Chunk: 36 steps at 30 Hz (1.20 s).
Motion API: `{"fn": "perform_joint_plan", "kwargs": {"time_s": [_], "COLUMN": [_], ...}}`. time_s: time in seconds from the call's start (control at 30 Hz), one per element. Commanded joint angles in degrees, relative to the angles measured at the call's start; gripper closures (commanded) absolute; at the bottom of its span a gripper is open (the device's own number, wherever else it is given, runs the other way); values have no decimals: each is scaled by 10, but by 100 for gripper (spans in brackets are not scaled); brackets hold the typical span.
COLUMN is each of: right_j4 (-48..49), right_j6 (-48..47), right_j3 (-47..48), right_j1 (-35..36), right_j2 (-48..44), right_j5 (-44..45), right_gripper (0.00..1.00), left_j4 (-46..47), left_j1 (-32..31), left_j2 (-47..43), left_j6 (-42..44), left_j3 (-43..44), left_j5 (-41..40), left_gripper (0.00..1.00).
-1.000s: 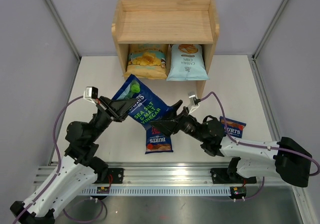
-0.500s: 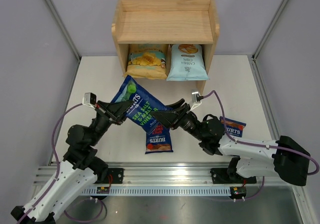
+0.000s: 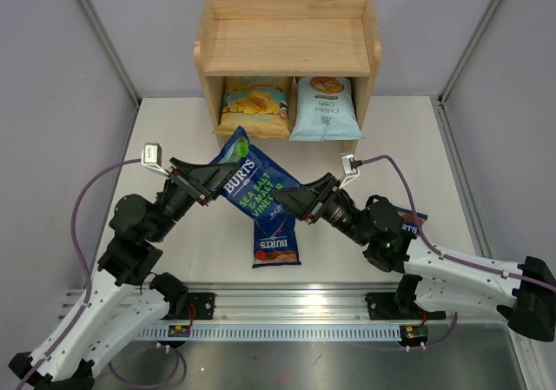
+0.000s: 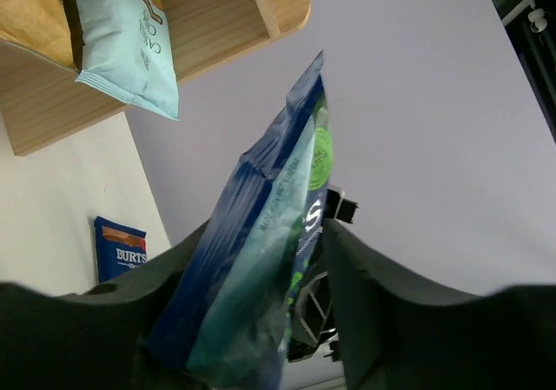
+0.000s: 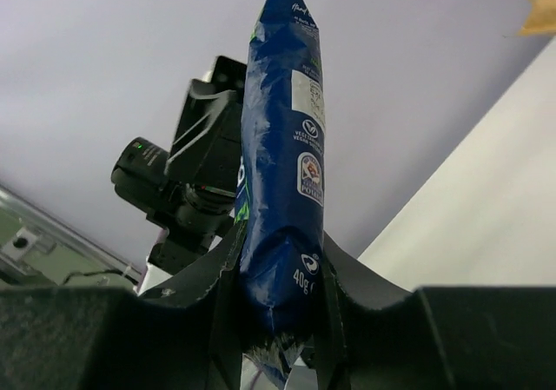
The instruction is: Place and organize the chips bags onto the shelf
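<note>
- Item in hand: large BURTS bag (image 3: 254, 184), dark blue, off the table, slung between the two grippers.
- Right gripper (image 3: 295, 201): clamped on the bag's bottom end. The bag's long axis runs straight out from its fingertips.
- Left gripper (image 3: 208, 181): jaws flank the bag's far end. They appear to stand apart, with a gap on one side, though the wrist view is cramped.
- Shelf (image 3: 287, 8): ahead of both grippers, beyond the bag, slightly nearer the right one.
- Lower tier: yellow-and-teal bag (image 3: 254, 103) and cassava bag (image 3: 325, 105) side by side. Upper tier bare.
- Still on the table: small BURTS bag (image 3: 276, 238) just below the right gripper, and another BURTS bag (image 3: 410, 222) behind its wrist.
- Judgement: the right arm alone carries, and would have to swing the bag's long axis towards the shelf.
</note>
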Motion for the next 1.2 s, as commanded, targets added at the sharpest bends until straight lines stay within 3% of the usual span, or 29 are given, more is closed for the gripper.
{"fn": "perform_joint_plan", "kwargs": {"time_s": [0.0, 0.07, 0.2, 0.33, 0.63, 0.8, 0.97, 1.17], "right_j4": [-72, -96, -144, -172, -215, -252, -334, -427], "right_j6": [72, 95, 140, 161, 151, 199, 241, 299], "right_j3": [14, 13, 13, 17, 119, 223, 360, 498], "right_j1": [4, 4, 4, 4, -17, -98, -186, -236], "right_j2": [-26, -42, -69, -93, -81, -28, 38, 126], "right_j5": [68, 97, 171, 237, 314, 278, 251, 284], "right_gripper": [88, 89, 90, 96, 98, 95, 94, 96], "left_j4": [-55, -94, -234, -344, -444, -498, -475, -458], "left_j1": [3, 2, 3, 2, 3, 3, 2, 2], "left_j2": [-3, -7, -13, 27, 56, 61, 22, -21], "left_j6": [94, 125, 227, 304, 425, 472, 496, 481], "left_j3": [62, 81, 131, 185, 208, 206, 159, 91], "left_j5": [-31, -62, -143, -186, -139, -140, -109, -170], "left_gripper": [41, 36, 13, 1, 1, 1, 1, 1]}}
